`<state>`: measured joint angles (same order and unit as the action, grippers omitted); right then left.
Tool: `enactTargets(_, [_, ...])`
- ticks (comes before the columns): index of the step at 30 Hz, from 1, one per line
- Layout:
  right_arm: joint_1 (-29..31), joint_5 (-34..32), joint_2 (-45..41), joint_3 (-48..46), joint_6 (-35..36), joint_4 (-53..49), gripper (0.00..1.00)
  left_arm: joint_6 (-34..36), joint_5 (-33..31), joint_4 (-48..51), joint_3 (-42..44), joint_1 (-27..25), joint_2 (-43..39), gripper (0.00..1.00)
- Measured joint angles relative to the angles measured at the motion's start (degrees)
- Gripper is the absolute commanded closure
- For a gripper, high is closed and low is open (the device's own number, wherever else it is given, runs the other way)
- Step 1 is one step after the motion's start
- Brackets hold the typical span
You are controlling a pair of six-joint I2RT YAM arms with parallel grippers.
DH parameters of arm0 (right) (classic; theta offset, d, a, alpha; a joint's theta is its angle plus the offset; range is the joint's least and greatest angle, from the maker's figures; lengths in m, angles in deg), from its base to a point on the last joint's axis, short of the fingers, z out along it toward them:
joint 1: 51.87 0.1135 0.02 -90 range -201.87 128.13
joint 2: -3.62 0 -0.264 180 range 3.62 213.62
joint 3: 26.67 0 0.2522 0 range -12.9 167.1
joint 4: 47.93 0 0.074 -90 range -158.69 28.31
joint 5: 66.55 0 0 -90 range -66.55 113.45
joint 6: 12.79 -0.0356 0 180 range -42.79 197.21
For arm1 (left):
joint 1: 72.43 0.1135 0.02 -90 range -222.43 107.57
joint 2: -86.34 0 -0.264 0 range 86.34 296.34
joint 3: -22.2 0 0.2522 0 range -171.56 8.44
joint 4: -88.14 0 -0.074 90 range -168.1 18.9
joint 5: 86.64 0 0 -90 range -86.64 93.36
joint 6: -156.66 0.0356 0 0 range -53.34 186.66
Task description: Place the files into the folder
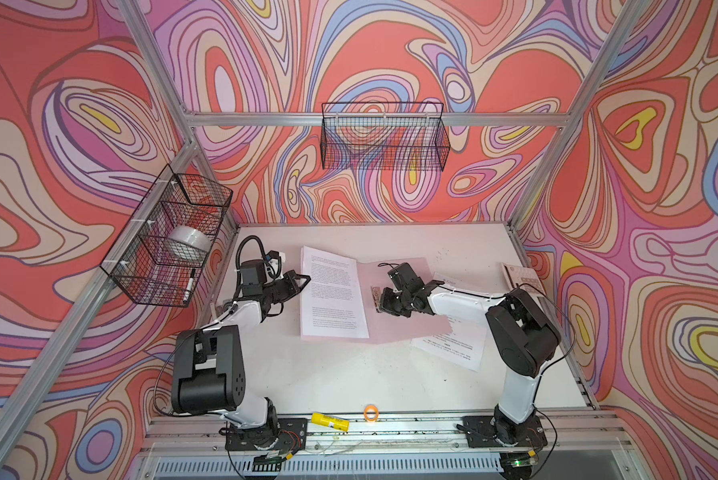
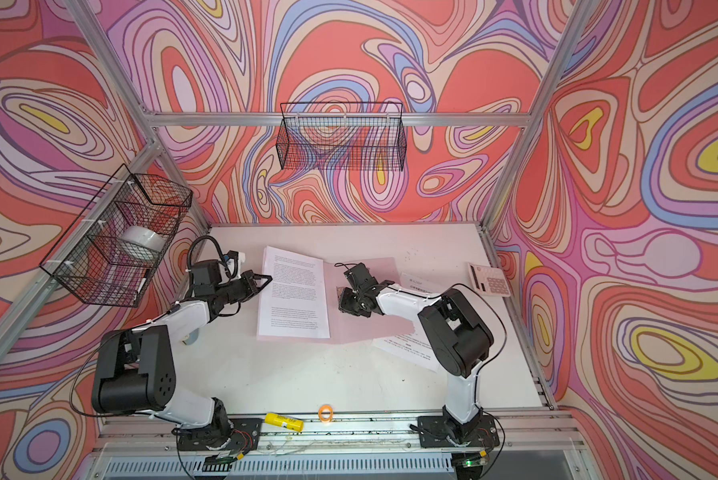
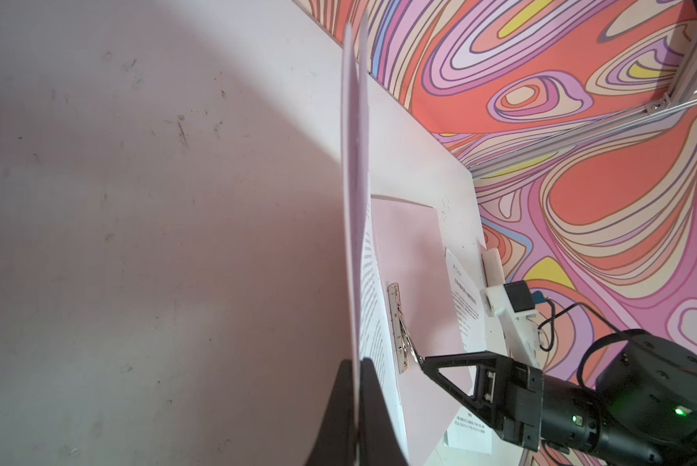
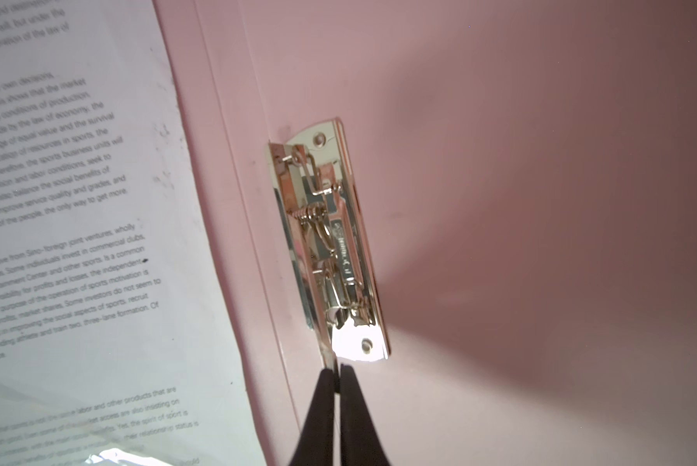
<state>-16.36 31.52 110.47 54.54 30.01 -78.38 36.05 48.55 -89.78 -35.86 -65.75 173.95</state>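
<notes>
Folder [image 1: 407, 328] lies open on the table [image 1: 349, 374], its left half raised at the outer edge, with its spine running from the front edge toward the back wall. The clip [image 4: 330, 242] sits on the right-hand cover just beside the spine, its long axis parallel to it.

Right gripper [image 4: 337, 379]: jaws closed tight on the tip of the lever [image 3: 409, 341] at the clip's near end. In the left wrist view the lever stands tilted up off the clip's plate. We judge the clip is being held open.

Left gripper [image 1: 306, 281]: jaws closed, pinching the outer left edge of the printed sheet [image 1: 332, 291] that covers the folder's left half. Two thin layers seem to sit between the fingers. We cannot tell whether the cover is caught along with the paper.

The relation that matters: the sheet's inner long edge runs parallel to the clip and lies just left of it, with the spine crease between them, not yet under the clip. From the left gripper the clip lies to the right, across the sheet's width. We expect the move to go sideways, square to the clip's axis. The left arm is nearer this sheet.

A second sheet [image 1: 452, 349], with a heading, overlaps the folder's right edge beneath the right arm. We cannot tell which of the two lies on top.
</notes>
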Motion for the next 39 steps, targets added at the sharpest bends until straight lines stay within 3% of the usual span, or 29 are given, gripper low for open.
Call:
enactTargets(1, [-0.2, 0.1, -0.5, 0.1, 0.1, -0.1, 1.00, 0.0, 0.0, 0.0, 0.0, 0.0, 0.0, 1.00])
enactTargets(2, [-0.5, 0.7, -1.0, 0.0, 0.1, 0.3, 0.92, 0.0, 0.0, 0.0, 0.0, 0.0, 0.0, 1.00])
enactTargets(3, [-0.9, 1.7, -1.9, -0.7, -0.3, 1.4, 0.76, 0.1, 0.0, 0.0, 0.0, 0.0, 0.0, 1.00])
enactTargets(6, [-2.8, 4.2, -6.0, -3.8, -0.8, 3.7, 0.56, 0.5, -0.4, -0.1, 0.0, 0.5, -0.2, 1.00])
enactTargets(14, [-4.2, 5.8, -11.8, -0.5, 2.8, 1.5, 0.58, 1.0, -2.4, 1.7, -0.4, 0.8, -1.4, 1.00])
enactTargets(22, [-5.3, 3.3, -15.1, -2.4, 5.8, -2.6, 0.58, 3.3, -5.9, 11.3, -9.1, -2.5, -1.8, 1.00])
enactTargets(33, [-20.7, 3.8, -20.3, -10.7, 7.1, -5.1, 0.57, 7.5, -9.6, 25.1, -17.7, -2.9, 1.3, 1.00])
enactTargets(37, [-22.9, 4.3, -20.0, -10.6, 8.4, -5.4, 0.58, 9.0, -10.9, 30.1, -20.9, -2.9, 2.6, 1.00])
enactTargets(38, [-22.9, 4.9, -19.7, -10.4, 8.6, -5.4, 0.58, 9.5, -11.3, 31.5, -21.9, -2.9, 3.2, 0.89])
enactTargets(39, [-22.9, 5.5, -19.3, -10.3, 8.7, -5.2, 0.58, 10.1, -11.9, 33.1, -23.2, -2.9, 4.0, 0.65])
